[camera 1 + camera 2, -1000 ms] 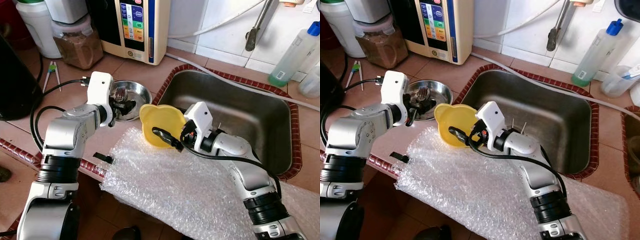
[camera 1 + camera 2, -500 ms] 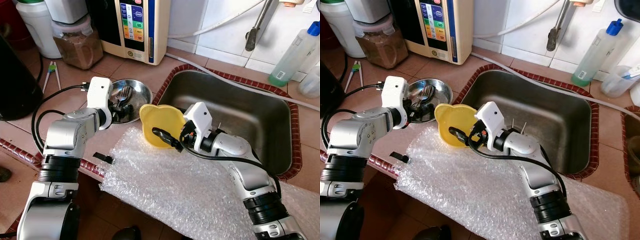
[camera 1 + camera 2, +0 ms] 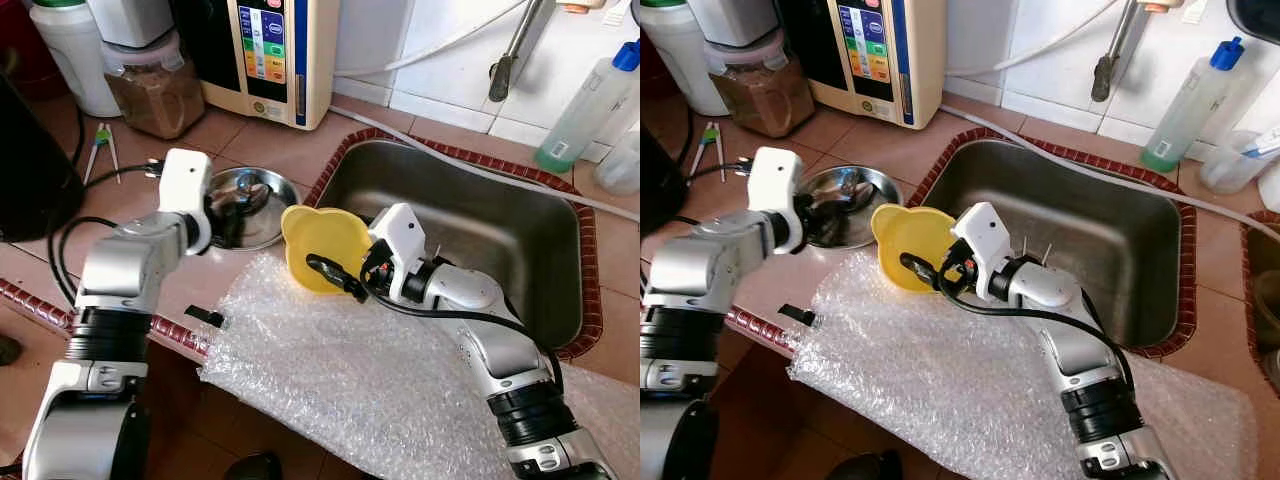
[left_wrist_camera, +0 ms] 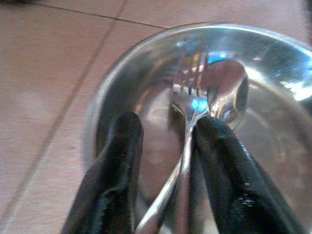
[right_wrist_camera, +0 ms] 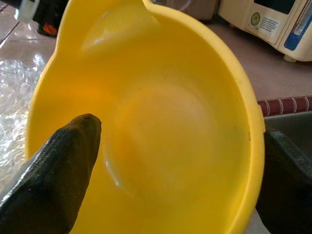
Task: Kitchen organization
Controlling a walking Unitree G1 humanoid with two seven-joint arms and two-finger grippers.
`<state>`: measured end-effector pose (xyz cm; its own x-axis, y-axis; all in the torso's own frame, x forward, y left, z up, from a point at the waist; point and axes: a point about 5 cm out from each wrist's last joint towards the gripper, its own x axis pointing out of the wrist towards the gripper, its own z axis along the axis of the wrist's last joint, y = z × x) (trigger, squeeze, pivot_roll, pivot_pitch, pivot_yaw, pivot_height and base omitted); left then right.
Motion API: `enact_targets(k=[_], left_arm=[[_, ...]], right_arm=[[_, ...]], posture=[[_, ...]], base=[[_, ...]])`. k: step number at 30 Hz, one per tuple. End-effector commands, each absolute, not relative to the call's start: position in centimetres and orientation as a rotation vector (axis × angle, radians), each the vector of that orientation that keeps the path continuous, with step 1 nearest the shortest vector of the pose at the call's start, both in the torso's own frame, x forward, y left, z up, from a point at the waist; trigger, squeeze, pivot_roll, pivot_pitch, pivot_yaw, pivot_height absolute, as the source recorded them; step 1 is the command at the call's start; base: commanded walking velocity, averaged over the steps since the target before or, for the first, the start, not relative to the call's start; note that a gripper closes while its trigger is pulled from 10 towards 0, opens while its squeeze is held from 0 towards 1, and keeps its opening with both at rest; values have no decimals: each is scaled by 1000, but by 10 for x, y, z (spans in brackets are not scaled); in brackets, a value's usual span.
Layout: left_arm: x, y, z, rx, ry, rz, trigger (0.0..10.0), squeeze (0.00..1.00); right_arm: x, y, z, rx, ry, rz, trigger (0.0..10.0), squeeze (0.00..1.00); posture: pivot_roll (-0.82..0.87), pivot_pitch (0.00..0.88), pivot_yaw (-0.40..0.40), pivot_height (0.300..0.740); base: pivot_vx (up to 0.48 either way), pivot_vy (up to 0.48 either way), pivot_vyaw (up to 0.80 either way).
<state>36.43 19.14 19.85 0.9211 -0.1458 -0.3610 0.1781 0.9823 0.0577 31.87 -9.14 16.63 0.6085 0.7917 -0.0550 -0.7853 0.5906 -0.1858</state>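
Since a second ago the left arm has drawn back toward the robot's left, and its left gripper [image 4: 163, 146] now sits at the near rim of the steel dish [image 3: 270, 215], fingers apart around the handles of a fork [image 4: 187, 83] and spoon [image 4: 226, 90] lying inside. The right gripper [image 3: 345, 278] stays open at the rim of the yellow bowl [image 3: 320, 245], tilted above the bubble wrap [image 3: 380, 390] beside the sink [image 3: 500, 240].

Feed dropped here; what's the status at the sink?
Right gripper open at yellow plastic bowl, tilted at sink edge. Left gripper open in round steel dish, fingers astride fork and spoon. Bubble wrap sheet covers the counter front.
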Motion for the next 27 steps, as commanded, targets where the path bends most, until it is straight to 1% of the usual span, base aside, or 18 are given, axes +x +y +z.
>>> enact_targets(k=[1,7,13,15,23,26,27], left_arm=[[365,199,201,115,357,-136,0,0],[365,208,201,132,357,-112,0,0],[366,205,204,147,335,-114,0,0],[368,198,208,123,302,-130,0,0],[370,177,210,8,274,-189,0,0],[371,175,213,17,241,-178,0,0],[372,173,216,3,206,-168,0,0]], right_arm=[[320,-92,169,-212,-44,922,10000,0],[321,-92,169,-214,-45,922,10000,0],[321,-92,169,-216,-46,922,10000,0],[322,-92,169,-219,-45,922,10000,0],[322,-93,169,-228,-45,919,10000,0],[322,-93,169,-230,-45,919,10000,0],[323,-93,169,-231,-46,919,10000,0]], posture=[[68,147,-15,740],[67,147,-18,740],[66,146,-19,740],[62,145,-19,740],[57,143,-22,740],[58,142,-23,740],[58,141,-23,740]], base=[[0,0,0],[0,0,0],[0,0,0],[0,0,0],[0,0,0],[0,0,0],[0,0,0]])
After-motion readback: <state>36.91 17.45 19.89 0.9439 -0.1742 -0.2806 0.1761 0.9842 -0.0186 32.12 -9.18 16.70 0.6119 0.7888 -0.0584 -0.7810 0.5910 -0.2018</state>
